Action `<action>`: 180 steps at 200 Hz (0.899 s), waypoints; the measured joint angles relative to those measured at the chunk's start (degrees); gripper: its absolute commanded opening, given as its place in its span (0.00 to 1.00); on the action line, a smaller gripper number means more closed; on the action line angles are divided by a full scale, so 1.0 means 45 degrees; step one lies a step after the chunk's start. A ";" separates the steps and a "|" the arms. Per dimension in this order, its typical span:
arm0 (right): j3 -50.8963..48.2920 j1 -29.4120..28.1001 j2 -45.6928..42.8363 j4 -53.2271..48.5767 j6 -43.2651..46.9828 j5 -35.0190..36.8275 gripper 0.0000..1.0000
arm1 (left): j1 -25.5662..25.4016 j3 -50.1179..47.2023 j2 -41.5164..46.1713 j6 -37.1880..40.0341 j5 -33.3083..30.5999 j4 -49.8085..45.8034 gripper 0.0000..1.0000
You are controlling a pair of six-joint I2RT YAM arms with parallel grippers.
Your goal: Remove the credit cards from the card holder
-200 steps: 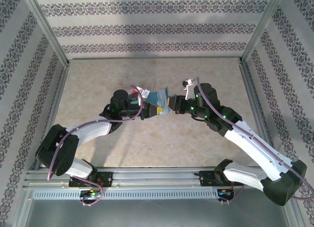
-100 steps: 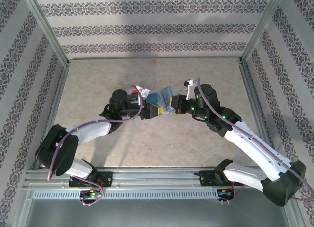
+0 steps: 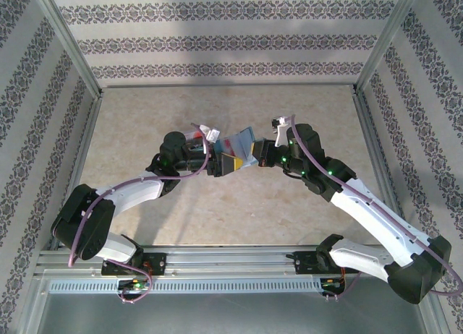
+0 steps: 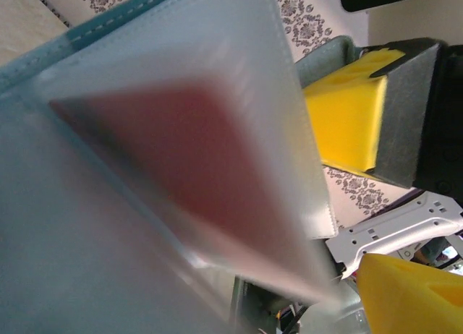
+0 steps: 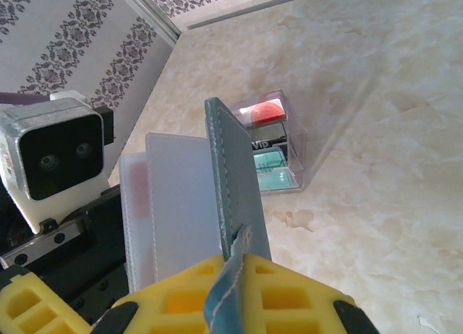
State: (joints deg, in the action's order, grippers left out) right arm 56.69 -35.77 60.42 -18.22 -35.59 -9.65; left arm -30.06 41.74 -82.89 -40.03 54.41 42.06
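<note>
Two grippers meet at the card holder (image 3: 237, 143), which is held off the table (image 3: 289, 225) near its middle, between the arms. One change is noted: the left gripper (image 3: 224, 163), closed at the holder a second ago, has released. Its yellow pads (image 4: 346, 121) now stand well apart with nothing pinched between them. The right gripper (image 3: 255, 155) stays clenched on one edge of the card holder and keeps the panel upright. A red card (image 4: 192, 157) sits inside the frosted sleeve (image 5: 177, 204), not withdrawn. Cards sit together in a small clear box on the table beyond. Assessment: the release brought no card out, so the left side likely needs a fresh grip on the card itself
</note>
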 measured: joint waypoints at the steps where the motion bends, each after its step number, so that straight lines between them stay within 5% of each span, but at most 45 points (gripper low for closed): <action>1: 0.0005 0.0000 0.0000 0.0000 0.0005 0.0000 0.00 | 0.0000 0.0000 0.0000 -0.0015 0.0000 0.0015 0.92; 56: -0.0019 0.0000 -0.0005 0.0087 -0.0010 0.0044 0.00 | 0.0005 0.0000 -0.0102 -0.0563 -0.0058 0.0384 0.49; 94: -0.0092 -0.0005 -0.0107 0.0194 -0.0005 0.0044 0.00 | 0.0005 -0.0005 -0.0233 -0.0680 -0.0209 0.0461 0.33; 116: -0.0112 -0.0005 -0.0311 0.0141 0.0015 0.0083 0.14 | 0.0005 -0.0005 -0.0233 -0.0685 -0.0287 0.0437 0.27; 153: -0.0136 -0.0058 -0.0529 -0.0083 0.0418 0.0180 0.53 | 0.0000 -0.0005 -0.0233 -0.0491 -0.0301 0.0330 0.19; 180: -0.0136 -0.0393 -0.0529 -0.0379 0.0996 0.0219 0.65 | 0.0000 -0.0005 -0.0214 -0.0262 -0.0311 -0.0126 0.16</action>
State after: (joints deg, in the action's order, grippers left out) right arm 56.07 -37.54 58.04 -19.92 -31.11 -8.67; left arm -30.06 41.71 -83.85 -41.21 53.01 41.50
